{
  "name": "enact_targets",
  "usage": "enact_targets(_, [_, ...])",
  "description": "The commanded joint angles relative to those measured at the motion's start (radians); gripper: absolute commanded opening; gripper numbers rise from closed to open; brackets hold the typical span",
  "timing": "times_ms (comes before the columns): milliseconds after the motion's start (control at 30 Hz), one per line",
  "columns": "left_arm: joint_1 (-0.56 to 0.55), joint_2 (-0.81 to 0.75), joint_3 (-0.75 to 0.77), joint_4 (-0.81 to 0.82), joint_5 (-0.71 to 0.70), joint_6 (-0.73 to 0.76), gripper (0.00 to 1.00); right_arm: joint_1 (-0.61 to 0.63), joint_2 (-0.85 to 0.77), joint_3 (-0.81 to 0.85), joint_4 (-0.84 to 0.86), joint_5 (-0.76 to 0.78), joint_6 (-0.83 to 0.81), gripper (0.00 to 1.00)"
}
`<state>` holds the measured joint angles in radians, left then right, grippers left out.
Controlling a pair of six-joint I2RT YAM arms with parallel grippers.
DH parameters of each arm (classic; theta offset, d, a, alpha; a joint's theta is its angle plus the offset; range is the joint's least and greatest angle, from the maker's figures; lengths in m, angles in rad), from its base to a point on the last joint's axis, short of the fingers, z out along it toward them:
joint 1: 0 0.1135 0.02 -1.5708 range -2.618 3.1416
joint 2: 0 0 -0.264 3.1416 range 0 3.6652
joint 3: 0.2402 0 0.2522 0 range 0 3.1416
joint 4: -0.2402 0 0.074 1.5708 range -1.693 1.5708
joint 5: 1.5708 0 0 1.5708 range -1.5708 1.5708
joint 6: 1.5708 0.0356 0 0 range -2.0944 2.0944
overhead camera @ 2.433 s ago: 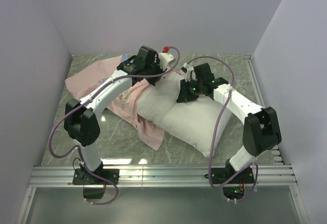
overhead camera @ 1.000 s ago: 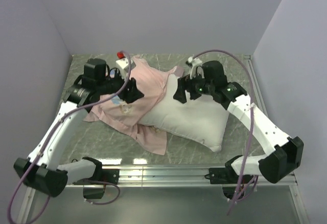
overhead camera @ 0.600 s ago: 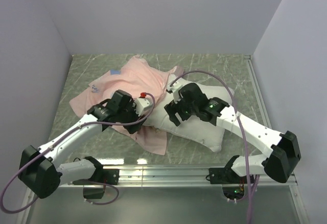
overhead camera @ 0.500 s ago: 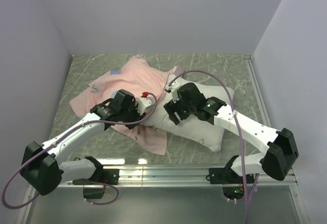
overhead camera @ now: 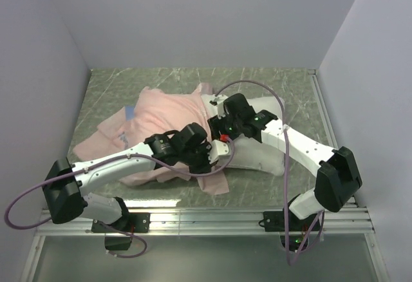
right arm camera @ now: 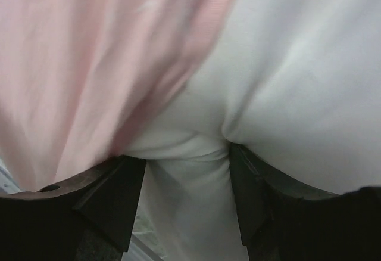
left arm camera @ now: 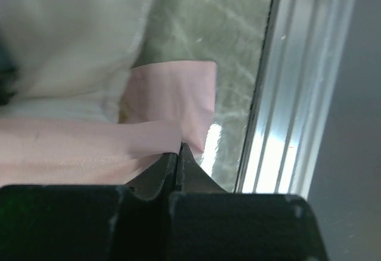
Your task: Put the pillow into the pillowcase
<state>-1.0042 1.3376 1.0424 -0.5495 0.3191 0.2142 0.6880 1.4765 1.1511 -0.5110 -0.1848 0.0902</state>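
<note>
My left pincer (left arm camera: 178, 152) clamped on pillowcase (left arm camera: 172, 94) hem, lower centre; right pincer (right arm camera: 181, 201) astride pillow (right arm camera: 297, 64) bulge, grip unclear. Risk: thin hem slips, mouth collapses.

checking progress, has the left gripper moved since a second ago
Yes: the left gripper has swung right and toward the near rail, now shut on the pillowcase edge.

pillowcase (overhead camera: 166, 109): left, overlapping pillow (overhead camera: 254, 158) | pillow: right of centre | both: on table (overhead camera: 109, 89)
</note>
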Motion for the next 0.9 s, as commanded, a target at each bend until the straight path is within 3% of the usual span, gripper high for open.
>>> enact_targets(0, [-0.025, 0.024, 0.054, 0.092, 0.176, -0.055, 0.01, -0.033, 0.033, 0.035, 0.052, -0.093, 0.072, 0.64])
enact_targets(133, [0.102, -0.087, 0.041, 0.034, 0.257, -0.071, 0.23, -0.061, -0.016, -0.005, 0.062, -0.116, 0.049, 0.66])
enact_targets(267, [0.3, -0.216, 0.099, -0.082, 0.389, -0.084, 0.7, -0.087, -0.146, -0.031, 0.016, -0.117, -0.059, 0.83])
enact_targets(333, [0.451, -0.258, 0.125, -0.128, 0.464, -0.098, 0.8, -0.085, -0.236, -0.05, 0.003, -0.067, -0.179, 0.9])
enact_targets(467, [0.663, -0.223, 0.18, -0.219, 0.58, -0.133, 0.93, -0.01, -0.329, -0.09, -0.029, 0.066, -0.358, 0.94])
enact_targets(633, [0.916, -0.143, 0.157, -0.155, 0.676, -0.259, 0.96, 0.215, -0.348, -0.2, 0.04, 0.306, -0.556, 0.95])
enact_targets(833, [1.076, -0.054, 0.212, -0.202, 0.732, -0.243, 0.99, 0.455, -0.337, -0.393, 0.267, 0.588, -0.762, 0.96])
enact_targets(867, [1.087, -0.052, 0.214, -0.214, 0.727, -0.23, 0.99, 0.476, -0.329, -0.477, 0.378, 0.628, -0.838, 0.98])
